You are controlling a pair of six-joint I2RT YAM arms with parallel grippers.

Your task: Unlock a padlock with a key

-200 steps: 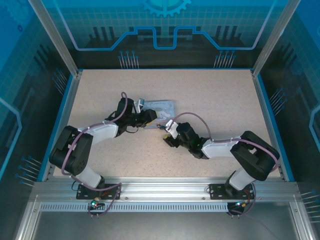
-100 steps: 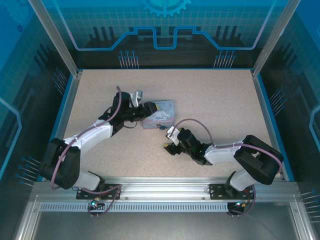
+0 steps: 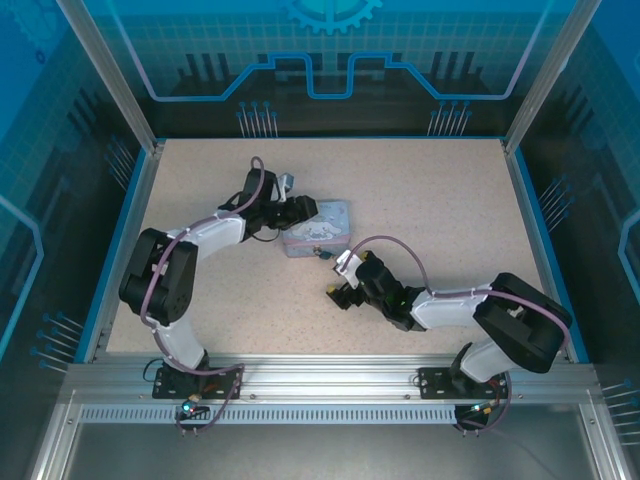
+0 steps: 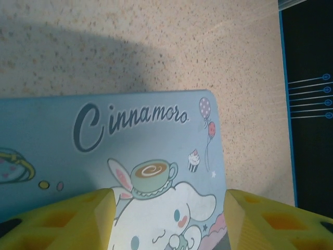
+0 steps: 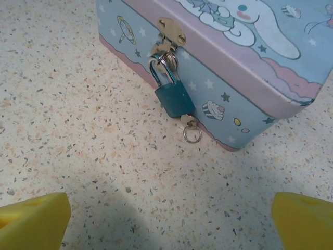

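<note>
The small teal padlock [image 5: 173,99] hangs by its thin shackle from the brass hasp on the front of the pale blue cartoon tin [image 5: 244,67]. The key [image 5: 188,125] sticks out of the padlock's underside, its ring resting on the table. My right gripper [image 5: 171,229] is open, a short way back from the padlock, with bare table between its yellow fingers [image 5: 31,221]. My left gripper [image 4: 169,224] is open over the tin's lid [image 4: 130,135], one finger above the lid and the other just past its edge. From above, the padlock [image 3: 320,254] is a dark speck at the tin's [image 3: 325,226] near side.
The speckled table [image 3: 430,200] is bounded by a blue rim and clear side walls. The left gripper [image 3: 297,212] sits at the tin's left end and the right gripper [image 3: 339,291] just in front of the tin.
The tin has shifted slightly nearer and now lies flat. The left arm's elbow has swung out and back, its gripper staying at the tin. The right gripper has drawn back from the padlock.
</note>
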